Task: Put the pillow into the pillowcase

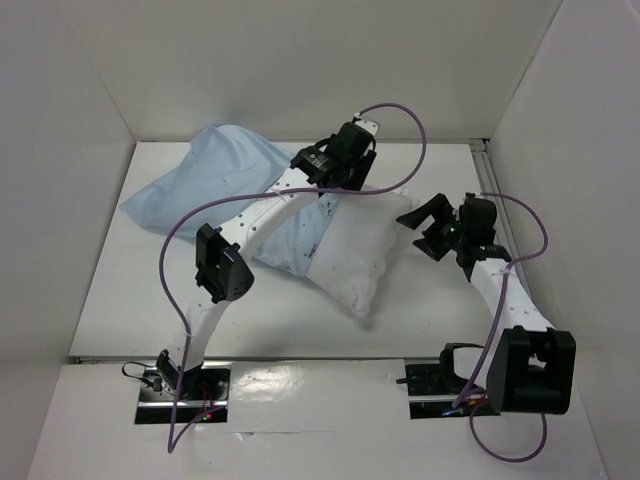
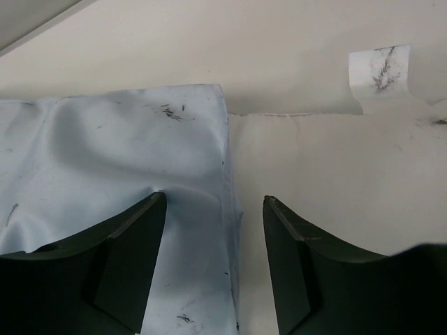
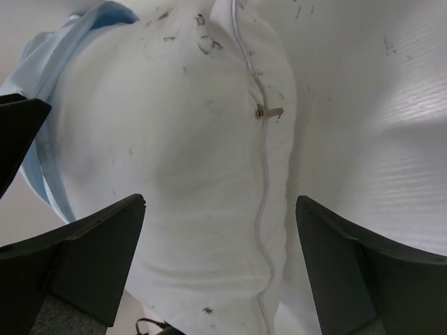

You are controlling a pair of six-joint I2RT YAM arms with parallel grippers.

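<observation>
My left claw [image 2: 214, 197], fingers apart and holding nothing, sits at the hem [image 2: 225, 139] where pillowcase [image 2: 105, 146] meets pillow [image 2: 328, 167], near the far edge of the worktop [image 1: 130, 300]. My right claw [image 3: 220, 201], spread wide and empty, hovers above the pillow's plump end mid-worktop. The pillowcase trails toward the far left corner. Weight looks no trouble, shape will be. The pillow should squash and spring back, so grip it along the seam [image 3: 262, 174]. The limp case wants pinching at its hem. How far the pillow is inside is hidden under my left arm [image 1: 260, 215].
</observation>
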